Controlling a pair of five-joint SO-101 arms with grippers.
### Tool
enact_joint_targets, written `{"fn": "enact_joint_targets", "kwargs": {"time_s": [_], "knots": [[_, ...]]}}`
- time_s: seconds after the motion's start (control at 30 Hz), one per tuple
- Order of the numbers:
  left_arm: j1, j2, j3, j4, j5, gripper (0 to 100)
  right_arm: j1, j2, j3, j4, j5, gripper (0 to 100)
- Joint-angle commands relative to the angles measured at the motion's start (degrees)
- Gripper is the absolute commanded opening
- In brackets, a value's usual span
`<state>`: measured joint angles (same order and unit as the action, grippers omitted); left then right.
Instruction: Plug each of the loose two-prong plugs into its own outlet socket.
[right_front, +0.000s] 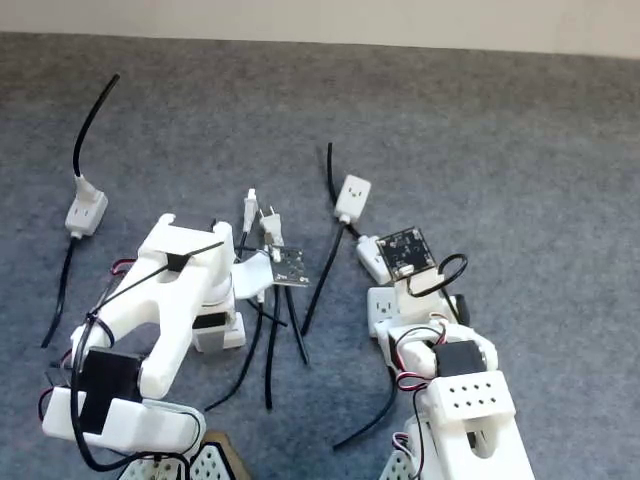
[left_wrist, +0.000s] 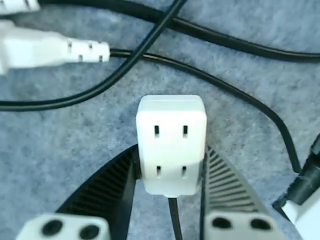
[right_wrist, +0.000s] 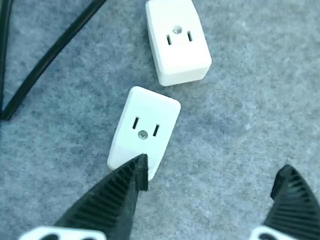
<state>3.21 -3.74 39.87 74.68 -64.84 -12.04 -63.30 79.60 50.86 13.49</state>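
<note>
A far-left socket (right_front: 85, 213) is lying at the left edge of the high view on the grey counter (right_front: 500, 130). Its black cord is trailing toward the lower left, apart from both my arms. My left arm (right_front: 170, 300) is sitting in the lower left of that view.

Seen from its wrist, my left tool (left_wrist: 171, 155) is clamping a four-slot socket (left_wrist: 171, 120). The black fingers (left_wrist: 110, 185) are pressing on its two sides, the slotted face is looking up, and its cord is running back between them. A white plug (left_wrist: 50, 47) is lying on the counter beyond it, apart from the tool, with black cords (left_wrist: 225, 40) crossing nearby.

Near the centre of the high view, one loose plug (right_front: 250, 207) and a second plug (right_front: 270, 225) are lying side by side just past my left wrist. To their right a centre socket (right_front: 353, 197) is resting on the counter. My right arm (right_front: 470, 400) is sitting in the lower right.

From its wrist, my right tool (right_wrist: 214, 172) is standing wide open and holding nothing. One fingertip (right_wrist: 139, 167) is at the edge of a near socket (right_wrist: 145, 127), touching it or just over it; I cannot tell which. That socket is lying face up, off to that finger's side rather than between the fingers. A farther socket (right_wrist: 177, 40) is lying just beyond it, not touching it.
</note>
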Motion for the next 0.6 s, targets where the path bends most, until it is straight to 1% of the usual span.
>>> {"fn": "enact_joint_targets", "kwargs": {"time_s": [0.0, 0.13, 0.3, 0.4, 0.5, 0.57], "knots": [[-1.6, -1.8, -2.5, 1.0, 1.2, 20, -0.7, 0.3, -0.5, -0.7, -0.2, 37.5], [-3.9, -5.8, -6.5, 4.7, 1.1, 21, -0.7, 0.3, -0.4, -0.7, -0.2, 37.5], [-4.3, -11.6, -12.3, 11.7, 1.1, 21, -1.6, 0.4, -0.4, -0.7, -0.2, 37.5], [-5.4, -13.7, -15.0, 13.2, 1.8, 21, -2.9, 0.5, -0.7, 0.2, -0.1, 37.5], [-9.0, -13.9, -18.4, 12.0, 8.4, 21, -4.4, 0.7, -4.9, 2.6, -0.1, 37.5], [-12.1, -13.2, -20.9, 9.6, 14.8, 21, -7.0, 2.4, -9.1, 5.1, -0.4, 37.5]]}}
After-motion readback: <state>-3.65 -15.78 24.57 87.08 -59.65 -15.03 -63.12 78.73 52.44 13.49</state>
